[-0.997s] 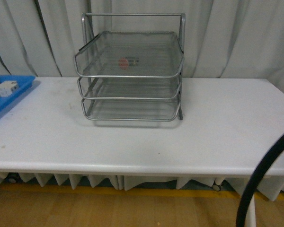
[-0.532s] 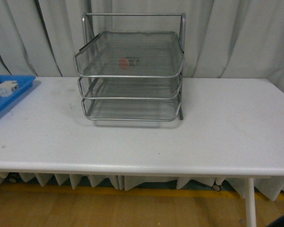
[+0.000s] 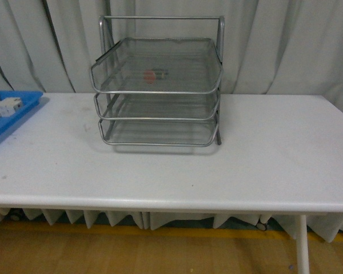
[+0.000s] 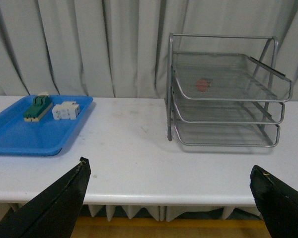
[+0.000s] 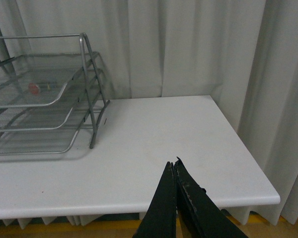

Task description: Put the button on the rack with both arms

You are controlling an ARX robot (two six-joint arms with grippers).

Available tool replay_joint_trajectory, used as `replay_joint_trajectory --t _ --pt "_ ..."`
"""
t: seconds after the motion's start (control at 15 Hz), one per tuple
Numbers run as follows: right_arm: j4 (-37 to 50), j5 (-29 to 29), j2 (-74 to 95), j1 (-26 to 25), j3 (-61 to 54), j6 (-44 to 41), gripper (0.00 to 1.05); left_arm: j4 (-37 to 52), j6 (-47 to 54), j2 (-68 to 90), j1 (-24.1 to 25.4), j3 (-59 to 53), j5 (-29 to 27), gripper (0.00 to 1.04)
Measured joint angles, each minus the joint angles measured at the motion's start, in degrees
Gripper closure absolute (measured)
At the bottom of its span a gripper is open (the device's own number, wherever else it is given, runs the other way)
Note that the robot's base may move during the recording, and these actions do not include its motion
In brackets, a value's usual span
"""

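Note:
The silver wire-mesh rack (image 3: 157, 85) stands at the back middle of the white table. The button (image 3: 150, 75) lies in its top tray, its red cap showing through the mesh. The rack (image 4: 223, 94) and the button (image 4: 202, 85) also show in the left wrist view, and again in the right wrist view, rack (image 5: 39, 99) and button (image 5: 34, 88). My left gripper (image 4: 171, 171) is open wide and empty, back off the table's front edge. My right gripper (image 5: 173, 164) is shut and empty, near the front edge to the right of the rack. Neither arm shows in the front view.
A flat blue tray (image 4: 20, 136) sits at the table's left end, holding a green-and-cream switch block (image 4: 37, 107) and a white terminal block (image 4: 65, 110). It also shows in the front view (image 3: 11, 120). Grey curtains hang behind. The table's right edge (image 5: 248, 158) is near.
The black cable loop of the right arm at the front view's lower right has dropped out of view. The rack, button and tray have not moved.

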Motion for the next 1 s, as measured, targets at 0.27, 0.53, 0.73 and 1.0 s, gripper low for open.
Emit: replay_joint_trajectory --t 0.27,0.53,0.73,1.0 --pt "-8.7 0.0 -9.7 0.0 0.0 0.0 1.03 0.0 0.0 0.0 0.0 0.0 0.0 0.07" --pt "-16.7 0.0 -17.9 0.0 0.0 0.0 1.03 0.0 0.0 0.0 0.0 0.0 0.0 0.07" --pt "-23.7 0.0 -25.0 0.0 0.0 0.0 1.03 0.0 0.0 0.0 0.0 0.0 0.0 0.07" --pt "-26.6 0.0 -27.8 0.0 0.0 0.0 1.03 0.0 0.0 0.0 0.0 0.0 0.0 0.07"
